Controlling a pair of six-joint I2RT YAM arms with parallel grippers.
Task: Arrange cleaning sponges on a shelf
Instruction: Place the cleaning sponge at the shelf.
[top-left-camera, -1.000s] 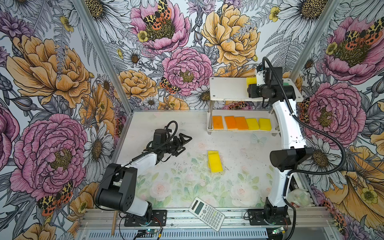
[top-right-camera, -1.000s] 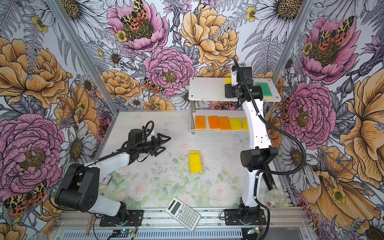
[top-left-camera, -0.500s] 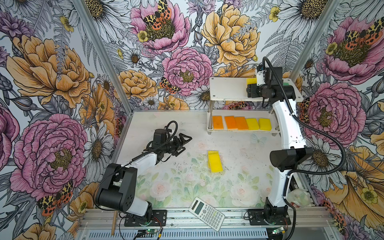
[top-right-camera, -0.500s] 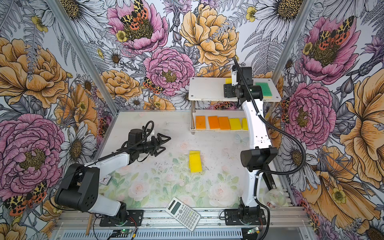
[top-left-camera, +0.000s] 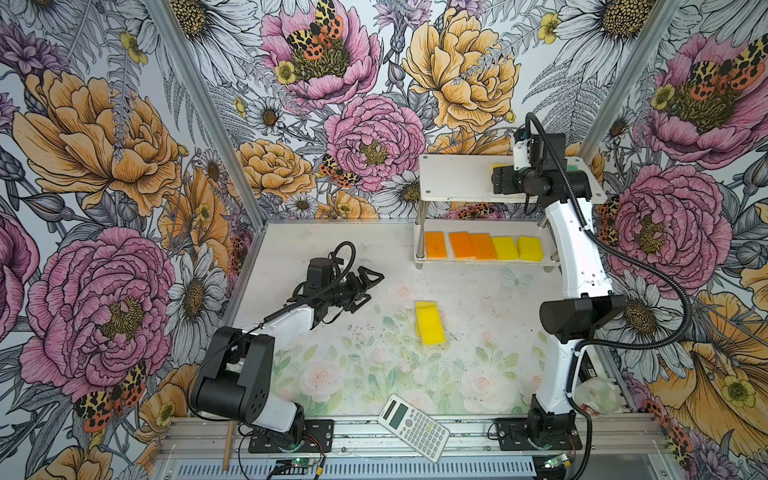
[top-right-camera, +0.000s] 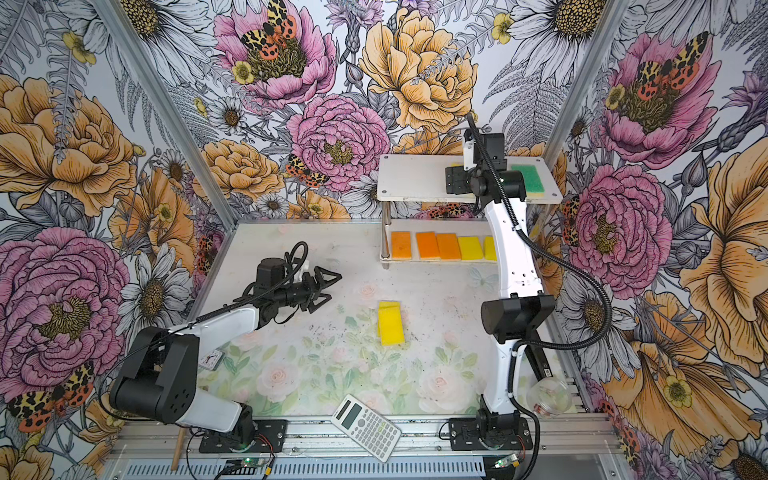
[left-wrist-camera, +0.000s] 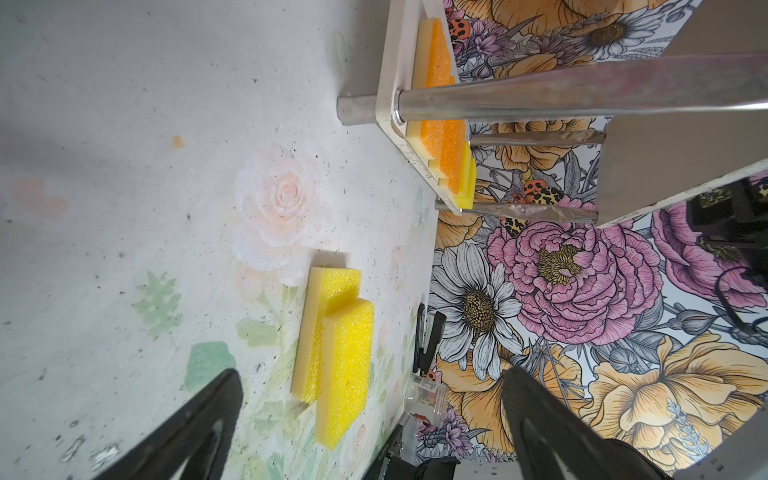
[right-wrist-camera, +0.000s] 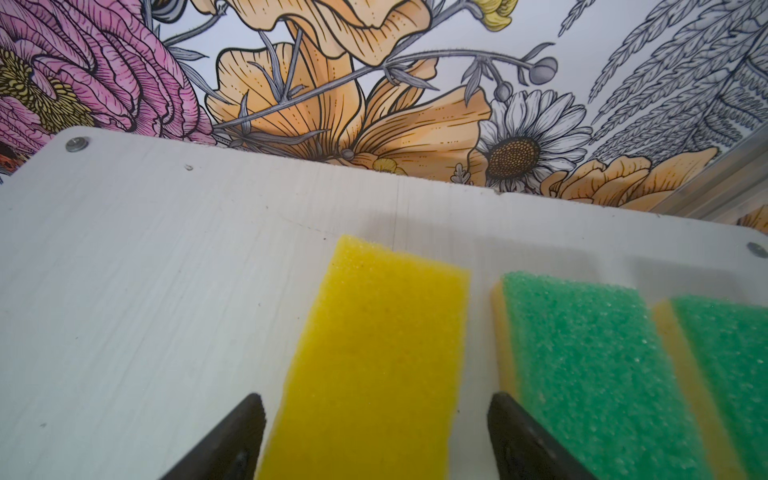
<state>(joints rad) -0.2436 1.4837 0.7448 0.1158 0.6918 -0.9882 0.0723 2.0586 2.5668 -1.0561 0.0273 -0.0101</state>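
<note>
Yellow sponge (right-wrist-camera: 382, 332), flat on the top board of the shelf (top-left-camera: 457, 178) beside two green-topped sponges (right-wrist-camera: 582, 353), extending their row, right gripper (right-wrist-camera: 374, 415) jaws parted clear of its sides; five sponges (top-left-camera: 484, 246) line the lower board; left gripper (top-left-camera: 369, 286), spread and empty, faces the stacked yellow pair (top-left-camera: 430, 328) in front of the shelf.

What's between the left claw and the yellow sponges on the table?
Nothing: only bare flowery table lies between the left gripper and the stacked yellow sponges, in both top views.

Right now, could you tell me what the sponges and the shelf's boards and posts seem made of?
Sponges: open-pored foam, matte. Boards: probably painted wood or plastic, white, faintly streaked. Posts: polished metal, mirroring the wallpaper.
</note>
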